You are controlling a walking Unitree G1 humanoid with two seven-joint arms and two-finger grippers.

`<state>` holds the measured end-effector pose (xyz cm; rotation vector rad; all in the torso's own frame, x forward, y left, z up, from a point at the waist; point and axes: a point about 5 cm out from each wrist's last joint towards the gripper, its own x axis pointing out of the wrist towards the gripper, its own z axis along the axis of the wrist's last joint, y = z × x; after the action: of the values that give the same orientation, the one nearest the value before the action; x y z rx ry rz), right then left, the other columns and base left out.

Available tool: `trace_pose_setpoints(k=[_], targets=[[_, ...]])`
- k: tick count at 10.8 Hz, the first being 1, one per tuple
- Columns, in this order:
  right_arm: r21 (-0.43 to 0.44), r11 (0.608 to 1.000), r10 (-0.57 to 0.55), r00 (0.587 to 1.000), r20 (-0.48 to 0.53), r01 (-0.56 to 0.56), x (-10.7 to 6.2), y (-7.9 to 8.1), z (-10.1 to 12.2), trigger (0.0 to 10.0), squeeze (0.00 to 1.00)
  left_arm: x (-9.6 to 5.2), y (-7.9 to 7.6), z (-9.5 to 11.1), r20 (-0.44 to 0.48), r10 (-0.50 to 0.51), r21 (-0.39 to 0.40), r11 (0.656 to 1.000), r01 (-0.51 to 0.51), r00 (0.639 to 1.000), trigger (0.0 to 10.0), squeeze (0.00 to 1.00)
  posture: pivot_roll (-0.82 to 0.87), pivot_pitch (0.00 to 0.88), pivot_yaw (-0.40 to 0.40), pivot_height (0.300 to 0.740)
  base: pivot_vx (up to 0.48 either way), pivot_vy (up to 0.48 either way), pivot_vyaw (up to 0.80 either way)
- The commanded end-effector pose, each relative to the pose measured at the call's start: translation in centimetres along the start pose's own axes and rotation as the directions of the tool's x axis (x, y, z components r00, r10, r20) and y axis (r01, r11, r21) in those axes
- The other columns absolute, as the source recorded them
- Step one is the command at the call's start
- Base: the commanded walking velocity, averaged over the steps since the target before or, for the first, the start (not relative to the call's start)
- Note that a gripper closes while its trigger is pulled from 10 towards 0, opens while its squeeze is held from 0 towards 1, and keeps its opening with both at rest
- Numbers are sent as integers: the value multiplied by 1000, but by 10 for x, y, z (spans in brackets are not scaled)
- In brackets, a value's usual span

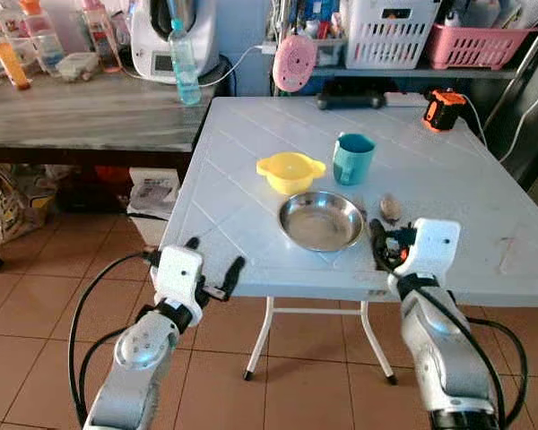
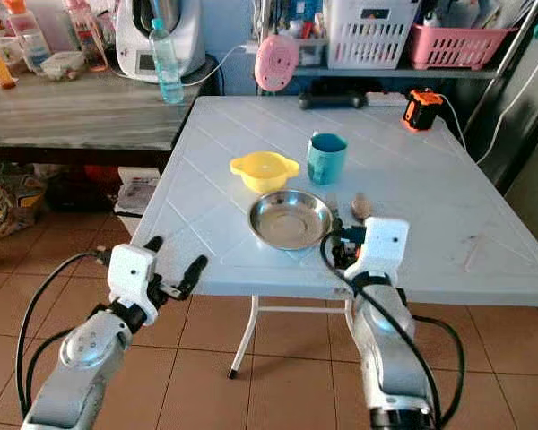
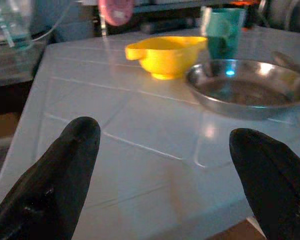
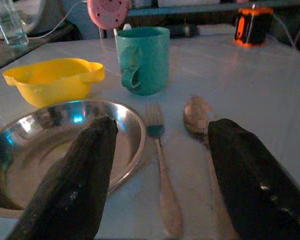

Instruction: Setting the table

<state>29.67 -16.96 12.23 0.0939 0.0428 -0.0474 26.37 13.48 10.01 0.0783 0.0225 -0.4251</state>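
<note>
On the white folding table [image 1: 466,193] a steel plate [image 1: 321,220] lies near the front edge. Behind it stand a yellow bowl [image 1: 290,171] and a teal mug [image 1: 352,158]. A fork [image 4: 160,150] and a spoon [image 4: 197,116] lie side by side just right of the plate. My right gripper [image 4: 162,127] is open and low over the front edge, its fingers straddling the plate's rim, the fork and the spoon. At the table's front left edge my left gripper [image 1: 213,260] is open and empty, well left of the plate [image 3: 250,87].
An orange device [image 1: 443,108] and a black object [image 1: 350,93] sit at the table's far side. A wooden counter [image 1: 81,112] with a water bottle [image 1: 183,64] and an appliance stands to the left. Shelves with baskets [image 1: 390,31] stand behind. Tiled floor lies below.
</note>
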Motion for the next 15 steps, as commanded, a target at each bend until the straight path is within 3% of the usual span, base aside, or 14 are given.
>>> trace_pose_setpoints(k=[1, 3, 4, 5, 6, 15], targets=[[39, 999, -25, 999, -23, 25, 8, 1, 6, 10000, 0, 1, -2, 4, -4, -42, 15, 999, 42, 999, 10000, 0, 78, 0, 4, 740, 0, 0, 0], [159, 985, -50, 995, -85, 63, 21, 14, 9, 10000, 0, -2, -3, 1, -25, -62, 12, 998, 62, 998, 10000, 0, 77, 0, 6, 740, 0, 0, 0], [159, 986, -35, 996, -84, 48, 23, 18, 10, 10000, 0, -2, -4, 1, -28, -68, 13, 998, 69, 997, 10000, 0, 79, 0, 4, 740, 0, 0, 0], [169, 984, -36, 991, -130, 58, 26, 22, 5, 10000, 522, -2, -5, 1, -31, -73, 15, 997, 73, 997, 10000, 0, 85, 0, 0, 740, 0, 0, 0], [196, 978, -45, 984, -171, 78, 28, 22, -2, 10000, 0, -3, -7, 1, -34, -77, 12, 997, 78, 996, 10000, 0, 91, 0, -4, 740, 0, 0, 0], [301, 942, -49, 948, -316, 149, 59, 36, -13, 10000, 0, -10, -20, -4, -65, -112, 9, 994, 113, 992, 10000, 0, 108, 13, -15, 740, 0, 0, 0]])
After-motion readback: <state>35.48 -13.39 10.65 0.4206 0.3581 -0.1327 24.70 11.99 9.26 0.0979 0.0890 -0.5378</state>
